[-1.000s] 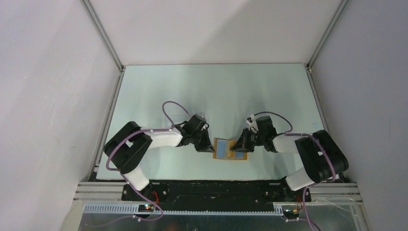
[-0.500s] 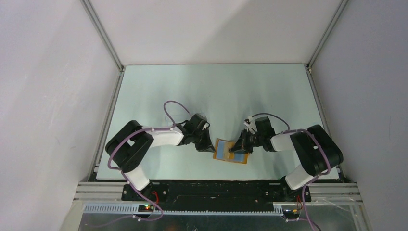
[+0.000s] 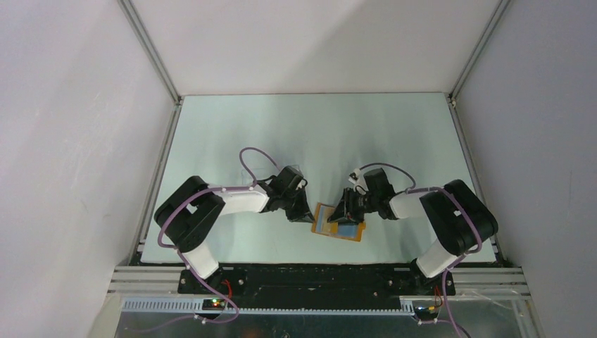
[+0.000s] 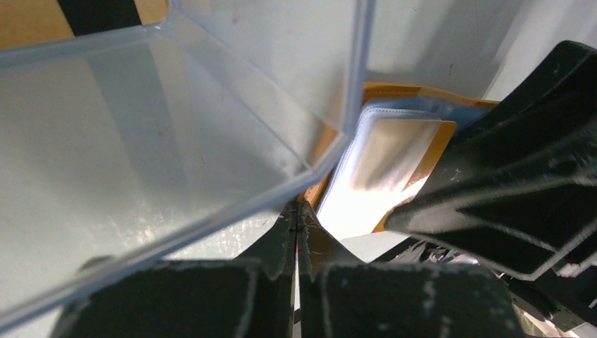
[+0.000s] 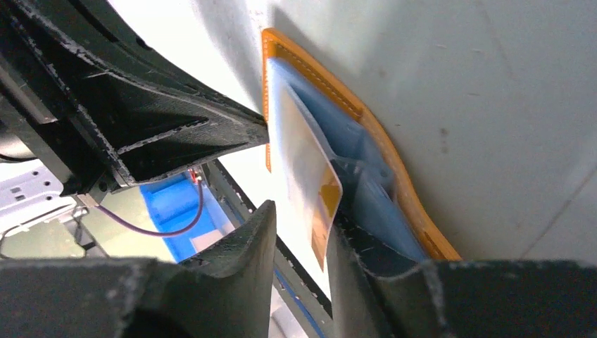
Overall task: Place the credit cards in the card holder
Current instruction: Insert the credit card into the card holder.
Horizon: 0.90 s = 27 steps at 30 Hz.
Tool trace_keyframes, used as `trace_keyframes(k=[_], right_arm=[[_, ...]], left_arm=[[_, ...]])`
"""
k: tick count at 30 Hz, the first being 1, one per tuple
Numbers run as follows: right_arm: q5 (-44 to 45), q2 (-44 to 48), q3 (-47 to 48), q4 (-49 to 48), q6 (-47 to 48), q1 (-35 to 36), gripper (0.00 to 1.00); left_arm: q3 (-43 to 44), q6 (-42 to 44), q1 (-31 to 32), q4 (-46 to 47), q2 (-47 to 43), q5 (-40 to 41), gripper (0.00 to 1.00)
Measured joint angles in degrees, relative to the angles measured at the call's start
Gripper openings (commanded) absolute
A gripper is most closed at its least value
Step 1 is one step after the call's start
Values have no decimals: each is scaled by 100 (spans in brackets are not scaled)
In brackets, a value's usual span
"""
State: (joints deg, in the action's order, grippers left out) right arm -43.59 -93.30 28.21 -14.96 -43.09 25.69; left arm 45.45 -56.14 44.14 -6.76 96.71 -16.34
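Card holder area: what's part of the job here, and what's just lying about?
In the job: card holder, lying open on the table; credit card, at its blue inner panel.
Lying about: clear plastic case, next to the card holder.

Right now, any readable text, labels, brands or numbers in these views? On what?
No text is readable in any view.
credit card: face washed out by glare, no characters legible.
card holder: plain stitched edge, no print visible.
clear plastic case: no label visible.
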Motion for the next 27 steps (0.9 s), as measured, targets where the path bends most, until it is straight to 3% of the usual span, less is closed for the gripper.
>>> trace_keyframes(k=[3, 7, 16, 27], right_arm=[[214, 225, 177, 476, 66, 203, 57], [505, 492, 426, 1202, 205, 317, 71], [909, 376, 1156, 2396, 540, 568, 76], [514, -87, 1578, 2415, 363, 704, 82]], left_arm=[[-2, -90, 7, 0, 0, 11, 0], [-2, -212, 61, 17, 0, 52, 0], [-2, -295, 155, 22, 0, 83, 0], [-2, -326, 181, -87, -42, 116, 0]])
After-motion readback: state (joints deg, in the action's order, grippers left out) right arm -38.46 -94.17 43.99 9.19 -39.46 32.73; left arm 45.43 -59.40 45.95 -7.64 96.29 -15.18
